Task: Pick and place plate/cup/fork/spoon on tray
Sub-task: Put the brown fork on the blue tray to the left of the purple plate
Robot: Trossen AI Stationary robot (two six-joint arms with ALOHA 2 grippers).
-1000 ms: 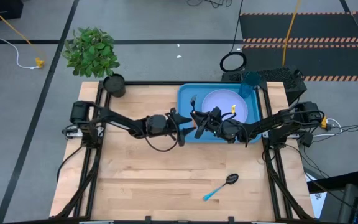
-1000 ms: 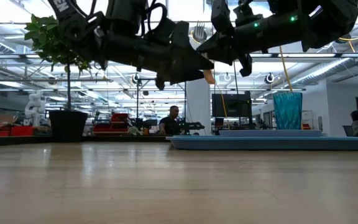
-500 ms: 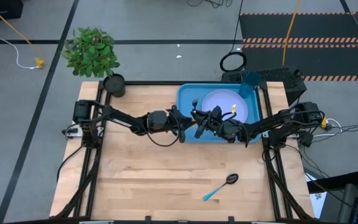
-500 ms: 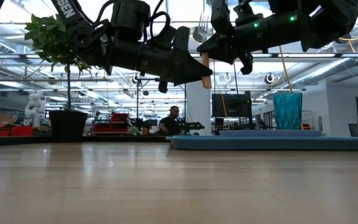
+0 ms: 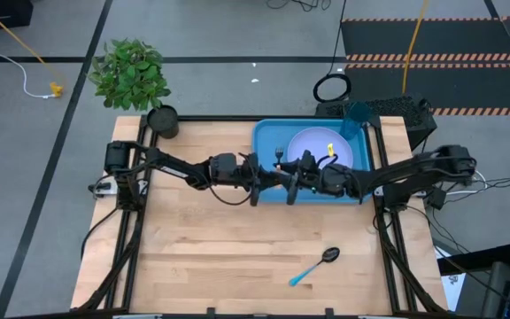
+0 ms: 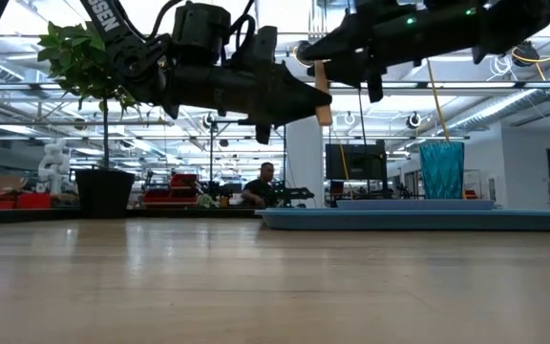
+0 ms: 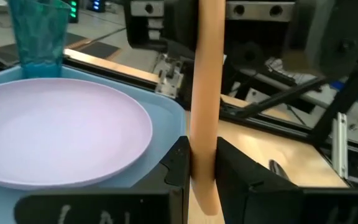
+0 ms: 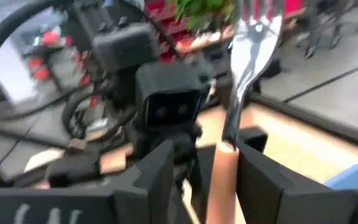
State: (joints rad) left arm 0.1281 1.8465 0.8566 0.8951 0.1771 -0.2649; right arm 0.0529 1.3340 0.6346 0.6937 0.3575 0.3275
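Left wrist view, left pincer (image 7: 202,167) clamping fork (image 7: 205,93) handle

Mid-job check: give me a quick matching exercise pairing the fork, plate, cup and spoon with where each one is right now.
Things:
1. fork
2. plate
3. cup
4. spoon

Places:
A. lying on the bare table
B. flat on the tray
C. standing in the tray's corner
D. held upright in the left hand

Pairs: 1-D, 2-B, 3-C, 4-A
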